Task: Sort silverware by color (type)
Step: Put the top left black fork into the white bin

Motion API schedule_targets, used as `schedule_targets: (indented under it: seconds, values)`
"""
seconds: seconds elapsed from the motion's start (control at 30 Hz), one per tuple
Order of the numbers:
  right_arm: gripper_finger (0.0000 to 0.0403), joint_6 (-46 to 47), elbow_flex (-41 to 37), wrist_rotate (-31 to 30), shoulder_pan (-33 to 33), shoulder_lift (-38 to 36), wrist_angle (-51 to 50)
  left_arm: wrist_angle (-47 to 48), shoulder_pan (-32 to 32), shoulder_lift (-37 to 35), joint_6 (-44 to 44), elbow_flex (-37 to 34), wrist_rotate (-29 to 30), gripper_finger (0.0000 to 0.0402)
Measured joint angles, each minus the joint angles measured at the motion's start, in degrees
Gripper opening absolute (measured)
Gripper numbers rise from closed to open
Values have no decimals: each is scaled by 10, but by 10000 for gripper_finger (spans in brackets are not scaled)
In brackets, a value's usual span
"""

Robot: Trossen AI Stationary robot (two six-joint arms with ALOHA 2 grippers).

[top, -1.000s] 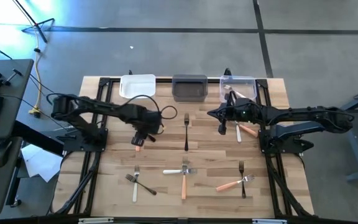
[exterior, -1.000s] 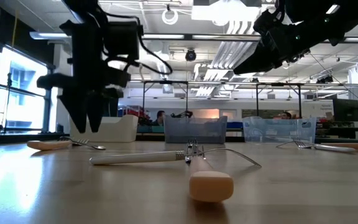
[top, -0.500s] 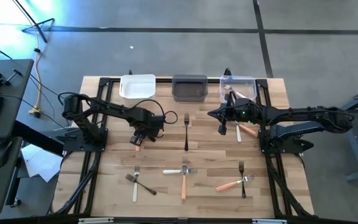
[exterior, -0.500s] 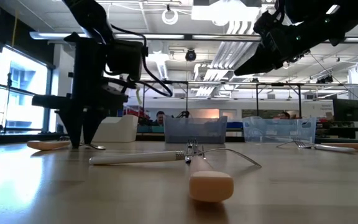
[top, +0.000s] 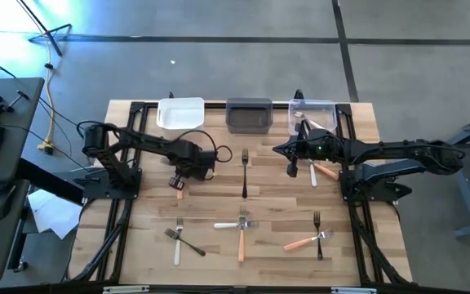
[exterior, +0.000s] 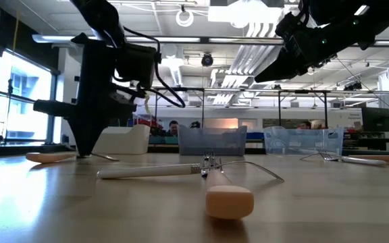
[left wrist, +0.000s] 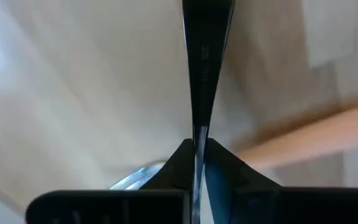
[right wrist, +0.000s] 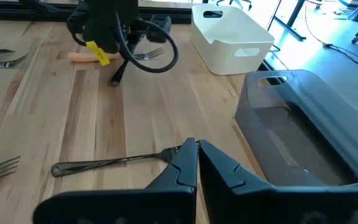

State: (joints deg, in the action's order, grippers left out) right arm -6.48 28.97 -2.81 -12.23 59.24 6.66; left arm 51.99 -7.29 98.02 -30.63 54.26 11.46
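The left hand [top: 179, 181] is down at the bench [top: 137, 237], its fingers [exterior: 86, 145] pressed together with their tips at the neck of an orange-handled fork [top: 179, 189] that lies flat on the wood; in the low view the peach handle [exterior: 49, 157] sticks out to one side of the tips and the silver tines [exterior: 103, 156] to the other, but the hand looks closed on a black-handled fork that crosses that fork. Beyond this hand, at the bench's far edge, stands the white bin [top: 180, 113], with the grey bin [top: 249, 114] and the clear bin [top: 312, 115] further along the same edge. The right hand [top: 291, 169] hangs above the bench with its fingers shut and nothing between them; a black-handled fork [right wrist: 107, 163] lies just ahead of its fingertips, and a white-handled and an orange-handled fork [top: 323, 171] lie close beside it. The other forks [top: 241, 224] lie scattered along the near side of the bench, well apart from both hands.
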Motion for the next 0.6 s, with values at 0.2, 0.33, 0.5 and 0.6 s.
schedule_targets:
  seconds: [0.2,0.33,0.5,0.6]
  values:
    - [0,0,0,0,0,0,0,56,2,-29,-33,56,52,5]
    - [0,0,0,0,0,0,0,72,-13,-61,-84,98,86,5]
    - [0,0,0,0,0,0,-2,63,-71,-90,-169,131,115,5]
    - [0,0,0,0,0,0,-4,63,-120,-93,-232,138,132,4]
